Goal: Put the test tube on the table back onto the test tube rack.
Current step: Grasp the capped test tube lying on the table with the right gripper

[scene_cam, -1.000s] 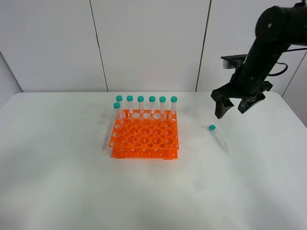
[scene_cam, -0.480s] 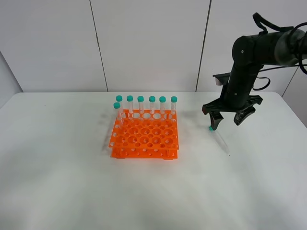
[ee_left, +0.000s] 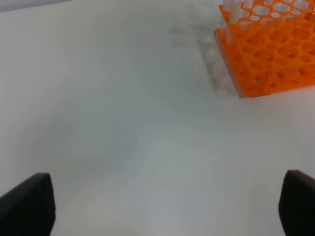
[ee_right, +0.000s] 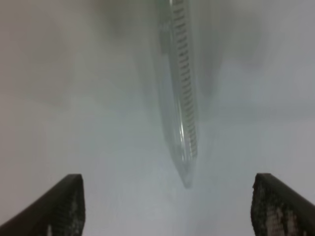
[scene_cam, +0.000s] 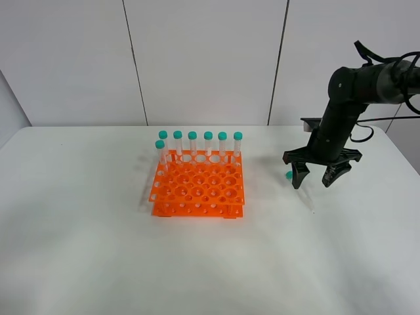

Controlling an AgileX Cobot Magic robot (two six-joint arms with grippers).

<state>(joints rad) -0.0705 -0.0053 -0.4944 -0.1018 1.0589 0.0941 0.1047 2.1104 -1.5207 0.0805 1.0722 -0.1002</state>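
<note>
The test tube lies flat on the white table point(scene_cam: 98, 230), right of the rack. Its teal cap point(scene_cam: 289, 174) shows beside my right gripper point(scene_cam: 315, 178). That gripper hangs low over the tube, open, one finger on each side. In the right wrist view the clear graduated tube point(ee_right: 179, 98) points its conical tip between the two dark fingertips point(ee_right: 64, 206), untouched. The orange test tube rack point(scene_cam: 197, 190) holds several capped tubes point(scene_cam: 208, 141) along its far side. My left gripper point(ee_left: 162, 204) is open over bare table, with the rack's corner point(ee_left: 275, 54) ahead of it.
A pale panelled wall stands behind the table. The table's right edge point(scene_cam: 403, 157) runs close to the right arm.
My right gripper has come down from above the table and shifted to straddle the lying tube. The tube, the rack and the left gripper have not moved.
</note>
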